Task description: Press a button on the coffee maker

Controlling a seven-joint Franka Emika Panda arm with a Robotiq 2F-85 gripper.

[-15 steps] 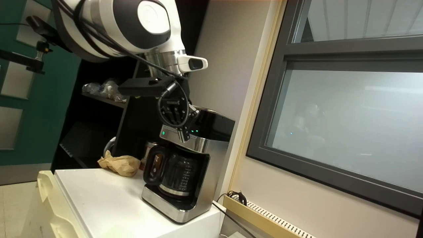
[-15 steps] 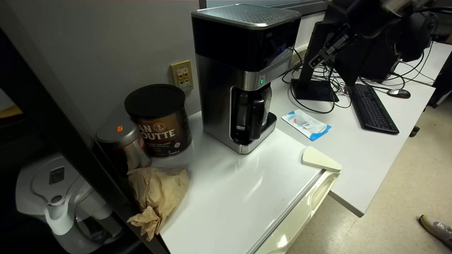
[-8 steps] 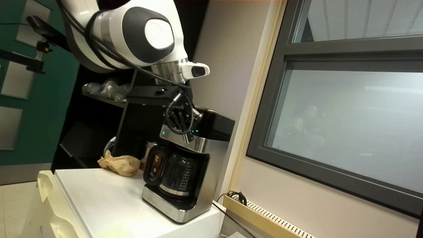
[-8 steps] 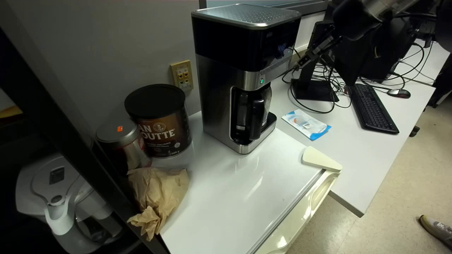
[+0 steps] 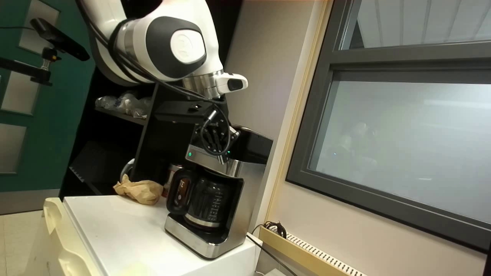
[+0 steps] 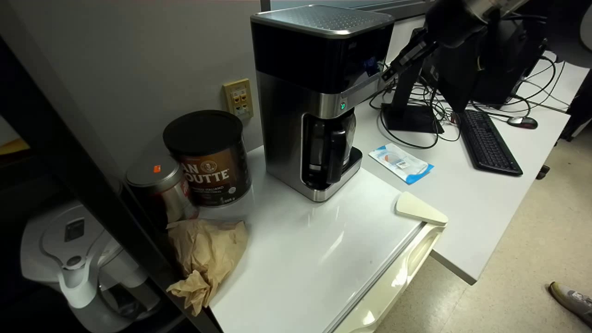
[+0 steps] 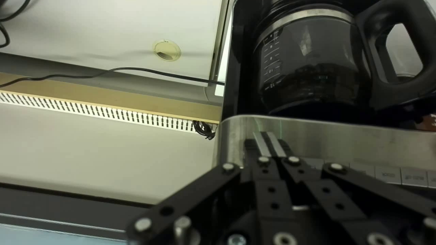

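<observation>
The black and silver coffee maker (image 5: 251,199) stands upright on a white cabinet and shows in both exterior views (image 6: 286,134). Its dark glass carafe (image 7: 306,68) sits inside. A green-lit button (image 6: 343,106) glows at one end of the silver front strip. A row of flat buttons (image 7: 388,174) runs along the strip in the wrist view, partly hidden behind my fingers. My gripper (image 5: 222,159) is shut and empty, its fingertips together. In the wrist view the gripper (image 7: 269,144) is over the strip near the end away from the carafe handle. I cannot tell whether the tips touch it.
Crumpled brown paper (image 6: 208,254), a large coffee can (image 6: 210,180) and a smaller tin (image 6: 159,189) stand beside the coffee maker. A monitor stand and cables are on the desk (image 6: 462,222) on its other side. A wall and window (image 5: 402,145) are close.
My gripper has moved toward the coffee maker's front panel, rightward in an exterior view and leftward in an exterior view from another place. It stays shut. The coffee maker has not moved.
</observation>
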